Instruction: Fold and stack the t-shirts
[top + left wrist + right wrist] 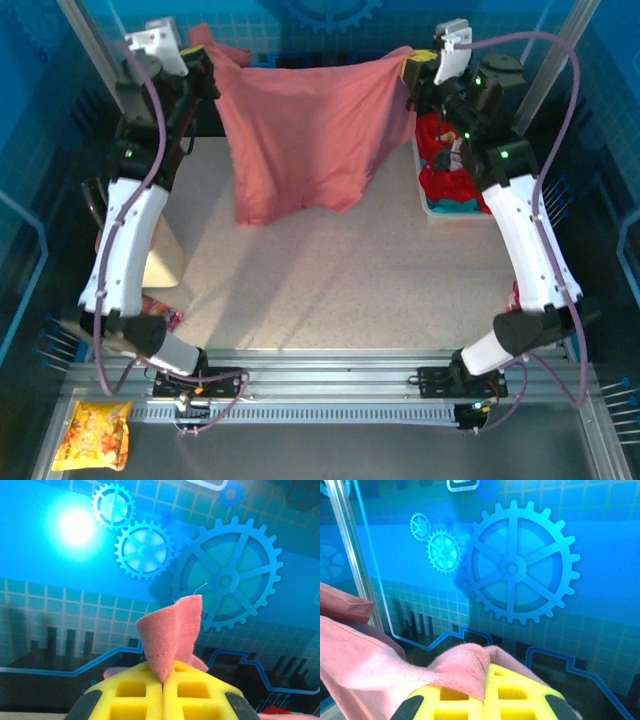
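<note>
A dusty rose-pink t-shirt point(310, 135) hangs spread in the air at the back of the table, its lower hem just above the surface. My left gripper point(207, 62) is shut on its upper left corner, and a peak of pink cloth point(172, 635) sticks up between the yellow fingers point(137, 690). My right gripper point(412, 68) is shut on the upper right corner, where pink cloth point(462, 667) bunches over the yellow fingers point(515, 692). A heap of red and teal t-shirts point(448, 165) lies at the right.
The heap rests in a white tray point(432, 208) at the table's right edge. An orange-yellow snack bag point(93, 434) lies off the table at the near left. A beige object point(165, 262) stands by the left arm. Blue gear-patterned walls enclose the back.
</note>
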Controlling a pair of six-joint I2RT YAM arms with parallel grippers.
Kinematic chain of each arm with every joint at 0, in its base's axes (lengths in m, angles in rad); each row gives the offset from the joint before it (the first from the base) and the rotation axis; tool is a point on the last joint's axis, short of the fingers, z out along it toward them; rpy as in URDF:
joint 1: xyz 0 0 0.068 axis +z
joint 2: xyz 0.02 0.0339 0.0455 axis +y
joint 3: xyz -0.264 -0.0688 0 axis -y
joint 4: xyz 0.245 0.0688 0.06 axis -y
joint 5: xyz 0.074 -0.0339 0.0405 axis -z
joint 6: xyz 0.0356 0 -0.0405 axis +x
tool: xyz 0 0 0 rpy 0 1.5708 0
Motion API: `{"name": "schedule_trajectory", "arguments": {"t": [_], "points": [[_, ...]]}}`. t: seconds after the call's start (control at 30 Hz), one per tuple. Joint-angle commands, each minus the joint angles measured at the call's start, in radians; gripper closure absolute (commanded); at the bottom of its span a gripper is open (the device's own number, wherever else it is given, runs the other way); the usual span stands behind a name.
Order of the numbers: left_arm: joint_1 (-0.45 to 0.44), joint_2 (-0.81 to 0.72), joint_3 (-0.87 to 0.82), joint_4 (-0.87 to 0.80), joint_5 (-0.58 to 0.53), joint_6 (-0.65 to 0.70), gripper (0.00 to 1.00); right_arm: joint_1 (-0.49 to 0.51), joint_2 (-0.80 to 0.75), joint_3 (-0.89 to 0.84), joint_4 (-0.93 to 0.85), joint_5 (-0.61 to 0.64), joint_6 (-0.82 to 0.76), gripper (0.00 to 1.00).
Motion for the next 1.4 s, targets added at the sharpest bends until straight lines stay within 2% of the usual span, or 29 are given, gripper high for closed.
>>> {"name": "schedule_trajectory", "arguments": {"t": [0.0,0.1,0.2,0.3,0.37,0.4,0.5,0.57,0.63,0.77,0.8,0.87,0.9,0.97,1.0,1.03,1.07,1.1,1.23,1.3,1.37], "points": [[-0.013,-0.159,-0.200,0.170,-0.065,0.056,1.00,-0.002,-0.110,-0.152,0.037,0.000,-0.055,1.00],[-0.046,-0.311,-0.433,0.173,-0.113,0.063,1.00,0.020,-0.237,-0.357,-0.044,0.035,-0.063,1.00],[-0.134,-0.452,-0.698,0.196,-0.241,0.115,1.00,0.062,-0.367,-0.594,-0.127,0.113,0.001,1.00],[-0.192,-0.581,-0.852,0.056,-0.306,0.039,1.00,0.130,-0.475,-0.785,-0.254,0.196,0.068,1.00],[-0.239,-0.684,-0.952,-0.039,-0.368,-0.072,1.00,0.186,-0.532,-0.890,-0.339,0.274,0.105,1.00],[-0.258,-0.727,-0.988,-0.090,-0.387,-0.120,1.00,0.194,-0.546,-0.922,-0.377,0.298,0.144,1.00],[-0.308,-0.815,-1.100,-0.215,-0.430,-0.233,1.00,0.203,-0.554,-0.994,-0.487,0.250,0.270,1.00],[-0.328,-0.832,-1.153,-0.269,-0.410,-0.287,1.00,0.225,-0.546,-1.045,-0.539,0.239,0.311,1.00],[-0.339,-0.823,-1.180,-0.335,-0.387,-0.344,1.00,0.243,-0.527,-1.080,-0.596,0.290,0.360,0.99],[-0.355,-0.799,-1.185,-0.437,-0.384,-0.396,1.00,0.270,-0.466,-1.027,-0.665,0.300,0.421,0.92],[-0.355,-0.788,-1.171,-0.471,-0.381,-0.410,0.99,0.266,-0.450,-1.022,-0.678,0.288,0.427,0.84],[-0.354,-0.762,-1.144,-0.536,-0.372,-0.427,0.90,0.266,-0.425,-1.019,-0.712,0.309,0.438,0.60],[-0.354,-0.750,-1.129,-0.577,-0.374,-0.442,0.89,0.267,-0.418,-1.019,-0.730,0.347,0.458,0.56],[-0.356,-0.739,-1.111,-0.644,-0.367,-0.475,0.79,0.269,-0.421,-1.008,-0.736,0.366,0.459,0.31],[-0.364,-0.737,-1.106,-0.664,-0.357,-0.495,0.69,0.265,-0.433,-1.006,-0.738,0.374,0.464,0.19],[-0.365,-0.736,-1.099,-0.670,-0.325,-0.496,0.47,0.258,-0.454,-1.006,-0.733,0.379,0.465,0.10],[-0.367,-0.731,-1.087,-0.693,-0.320,-0.523,0.30,0.250,-0.474,-1.008,-0.722,0.378,0.460,0.04],[-0.365,-0.724,-1.071,-0.712,-0.311,-0.545,0.17,0.236,-0.498,-1.014,-0.702,0.367,0.448,0.00],[-0.365,-0.681,-1.019,-0.716,-0.305,-0.533,0.05,0.160,-0.512,-1.006,-0.619,0.289,0.418,0.00],[-0.364,-0.647,-0.991,-0.709,-0.319,-0.507,0.03,0.140,-0.486,-1.006,-0.576,0.244,0.398,0.00],[-0.355,-0.610,-0.958,-0.668,-0.316,-0.455,0.09,0.140,-0.440,-0.963,-0.520,0.174,0.370,0.00]]}}
